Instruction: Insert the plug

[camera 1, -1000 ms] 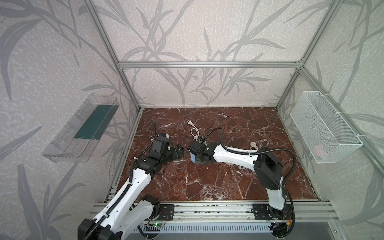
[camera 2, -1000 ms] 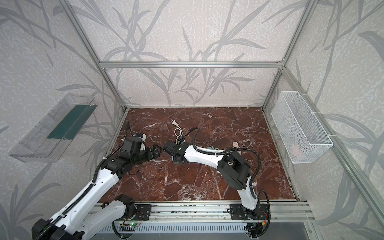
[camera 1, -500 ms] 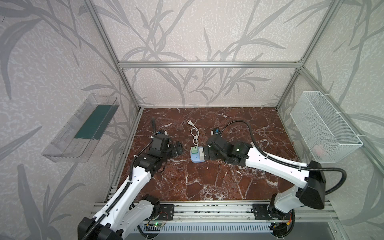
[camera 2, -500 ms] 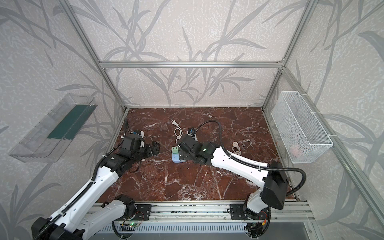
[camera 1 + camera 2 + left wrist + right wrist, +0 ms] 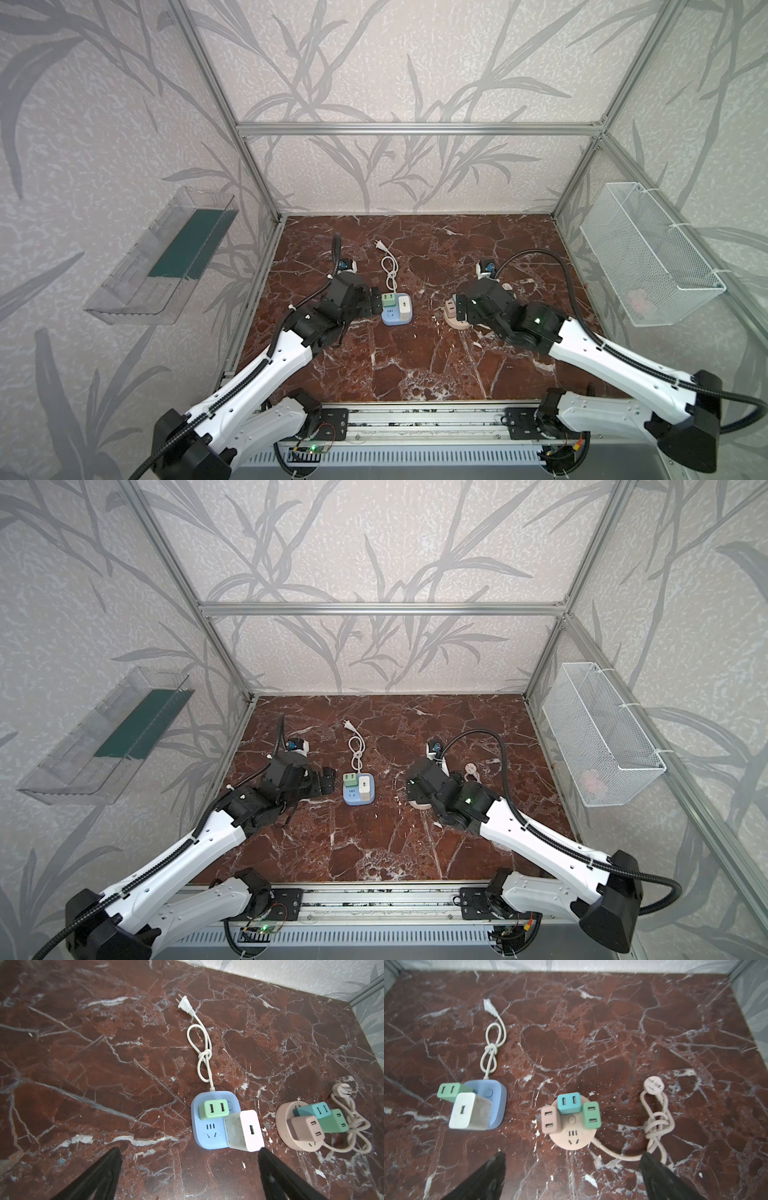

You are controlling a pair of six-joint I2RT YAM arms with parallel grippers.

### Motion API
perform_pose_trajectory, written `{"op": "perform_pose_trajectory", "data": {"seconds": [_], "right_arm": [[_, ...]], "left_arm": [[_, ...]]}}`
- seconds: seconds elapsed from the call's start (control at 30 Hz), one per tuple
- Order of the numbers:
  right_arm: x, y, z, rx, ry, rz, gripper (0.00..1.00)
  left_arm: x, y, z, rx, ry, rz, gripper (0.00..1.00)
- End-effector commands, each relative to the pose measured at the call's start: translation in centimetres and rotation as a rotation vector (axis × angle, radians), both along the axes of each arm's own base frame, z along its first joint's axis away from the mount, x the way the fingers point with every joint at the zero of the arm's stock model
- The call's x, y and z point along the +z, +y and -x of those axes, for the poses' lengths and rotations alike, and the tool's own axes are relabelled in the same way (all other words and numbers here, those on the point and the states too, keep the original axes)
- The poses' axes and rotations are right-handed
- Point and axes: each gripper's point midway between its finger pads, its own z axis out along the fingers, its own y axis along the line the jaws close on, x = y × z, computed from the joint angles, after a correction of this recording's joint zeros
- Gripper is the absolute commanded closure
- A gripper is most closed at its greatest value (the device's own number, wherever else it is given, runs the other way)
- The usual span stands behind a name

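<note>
A white plug [image 5: 244,1130] stands in the blue square socket strip [image 5: 204,1136] beside a pale green plug [image 5: 214,1109]; both top views show the strip [image 5: 397,320] [image 5: 351,800] mid-table. My left gripper [image 5: 376,301] [image 5: 189,1152] is open and empty, just left of the strip, touching nothing. My right gripper [image 5: 461,308] [image 5: 573,1154] is open and empty above a round pink socket strip [image 5: 572,1138], which holds pink, teal and green plugs. From the right wrist, the white plug [image 5: 470,1111] sits upright in the blue strip [image 5: 498,1101].
The blue strip's knotted white cord [image 5: 388,270] runs toward the back. A beige knotted cord [image 5: 656,1120] lies beside the pink strip. A wire basket [image 5: 648,266] hangs on the right wall, a clear shelf [image 5: 166,257] on the left wall.
My right gripper has opened, left the blue strip and swung right over the pink strip. The white plug stays in the blue strip. My left gripper has opened slightly and moved a little toward the blue strip.
</note>
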Motion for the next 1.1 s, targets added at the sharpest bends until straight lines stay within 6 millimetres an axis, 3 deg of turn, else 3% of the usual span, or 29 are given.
{"op": "perform_pose_trajectory", "data": {"seconds": [0.0,0.23,0.37,0.53,0.63,0.73,0.9,0.93,1.0,1.07], "right_arm": [[1.0,-1.9,-0.7,-0.039,-0.143,0.032,0.01],[-0.9,-1.5,0.5,0.035,-0.065,0.048,0.01],[-1.7,-1.4,0.9,0.051,-0.029,0.052,0.01],[-2.8,-1.0,1.3,0.077,-0.035,-0.003,0.01],[-3.1,-0.6,1.6,0.100,-0.031,-0.027,0.01],[-3.1,-0.6,2.0,0.121,-0.025,-0.027,0.01],[-2.4,-1.3,2.2,0.122,-0.049,-0.006,0.01],[-2.3,-1.3,2.2,0.127,-0.057,-0.005,0.01],[-2.1,-1.4,2.1,0.128,-0.073,-0.001,0.01],[-1.7,-1.5,2.0,0.127,-0.093,0.002,0.01]], "left_arm": [[1.0,1.8,-1.2,0.062,-0.159,-0.109,0.01],[0.2,4.1,-2.0,0.153,-0.400,-0.167,0.01],[0.2,6.6,-3.4,0.273,-0.484,-0.274,0.01],[-1.8,12.7,-4.3,0.473,-0.428,-0.259,0.01],[-1.1,15.3,-3.5,0.566,-0.463,-0.319,0.01],[-1.3,15.1,-3.8,0.493,-0.446,-0.398,0.01],[-5.4,16.7,-5.8,0.499,-0.361,-0.542,0.01],[-5.2,17.4,-6.2,0.531,-0.390,-0.562,0.01],[-4.6,18.3,-6.7,0.574,-0.479,-0.541,0.01],[-6.4,19.1,-7.0,0.554,-0.489,-0.400,0.02]]}}
